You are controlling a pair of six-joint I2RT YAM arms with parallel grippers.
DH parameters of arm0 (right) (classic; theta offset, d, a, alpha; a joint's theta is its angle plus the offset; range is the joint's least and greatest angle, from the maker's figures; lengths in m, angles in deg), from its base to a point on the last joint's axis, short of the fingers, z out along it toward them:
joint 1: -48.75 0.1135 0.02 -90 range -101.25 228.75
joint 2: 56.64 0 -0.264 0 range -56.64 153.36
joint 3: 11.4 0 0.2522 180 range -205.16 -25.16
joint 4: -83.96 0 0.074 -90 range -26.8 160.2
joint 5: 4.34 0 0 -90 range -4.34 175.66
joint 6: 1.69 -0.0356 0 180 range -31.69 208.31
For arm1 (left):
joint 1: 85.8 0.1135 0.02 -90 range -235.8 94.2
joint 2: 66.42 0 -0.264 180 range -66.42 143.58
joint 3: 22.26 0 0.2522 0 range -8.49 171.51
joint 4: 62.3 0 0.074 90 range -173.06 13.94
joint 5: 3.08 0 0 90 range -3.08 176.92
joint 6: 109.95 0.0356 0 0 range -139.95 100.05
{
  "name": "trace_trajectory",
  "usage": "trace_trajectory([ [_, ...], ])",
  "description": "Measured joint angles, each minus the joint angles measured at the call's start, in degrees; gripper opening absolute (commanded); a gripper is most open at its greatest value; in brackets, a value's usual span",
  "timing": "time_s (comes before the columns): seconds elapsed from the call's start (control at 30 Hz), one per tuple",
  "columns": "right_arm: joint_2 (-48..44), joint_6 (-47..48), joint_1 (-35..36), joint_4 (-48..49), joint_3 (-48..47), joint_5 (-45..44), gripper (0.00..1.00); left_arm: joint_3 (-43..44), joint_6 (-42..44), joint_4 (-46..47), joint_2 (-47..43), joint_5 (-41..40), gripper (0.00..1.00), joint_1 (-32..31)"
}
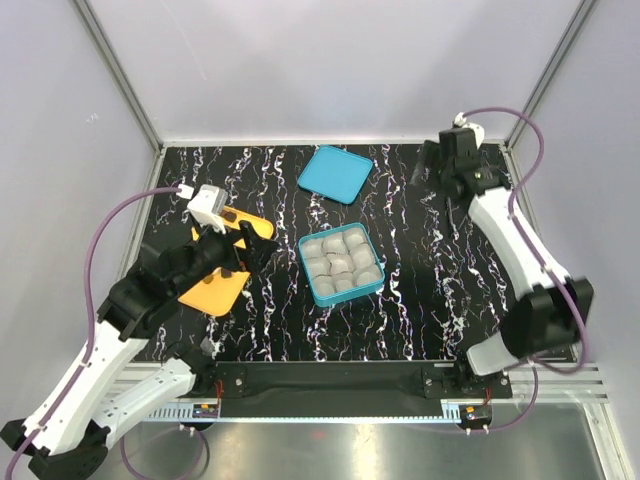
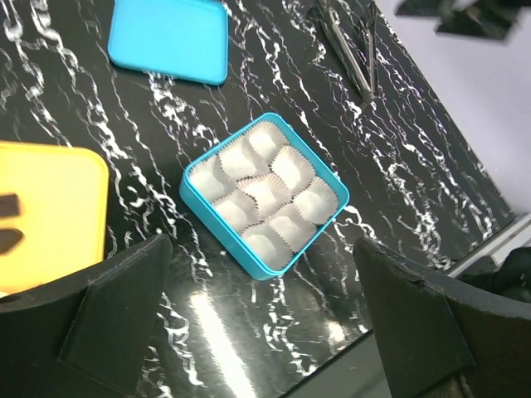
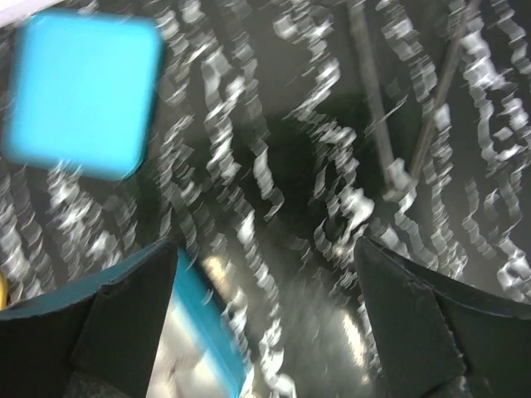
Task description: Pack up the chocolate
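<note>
While the left gripper and right gripper hang open and empty, the chocolate lies on the orange tray, the teal box unfilled, so the left should descend onto a piece.

Gap between teal box and lid

A teal box of paper cups sits on the black marbled table, its lid behind. The left gripper hovers over an orange tray; the right gripper hangs far back.
</note>
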Motion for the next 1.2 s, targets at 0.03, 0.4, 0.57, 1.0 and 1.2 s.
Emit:
trace_trajectory([
  [0.03,2.9,0.8,-1.9,0.3,-1.7,0.0,0.87,-0.2,0.8,-0.1,-0.6,0.1,0.99,0.0],
  [0.4,30.5,7.7,-14.4,0.9,-16.6,2.6,0.53,-8.1,5.6,-2.9,-3.9,-3.6,0.99,0.0],
  [0.57,37.7,10.6,-18.1,0.7,-19.7,5.1,0.52,-11.0,6.0,-2.9,-7.6,-4.6,0.99,0.0],
  [1.0,41.7,13.2,-18.8,1.6,-15.9,12.9,0.34,-12.0,6.2,-1.4,-9.0,-5.8,0.99,0.0],
  [1.2,38.4,13.5,-18.4,3.2,-9.6,14.3,0.20,-12.5,6.2,-1.4,-9.0,-6.1,0.99,0.0],
])
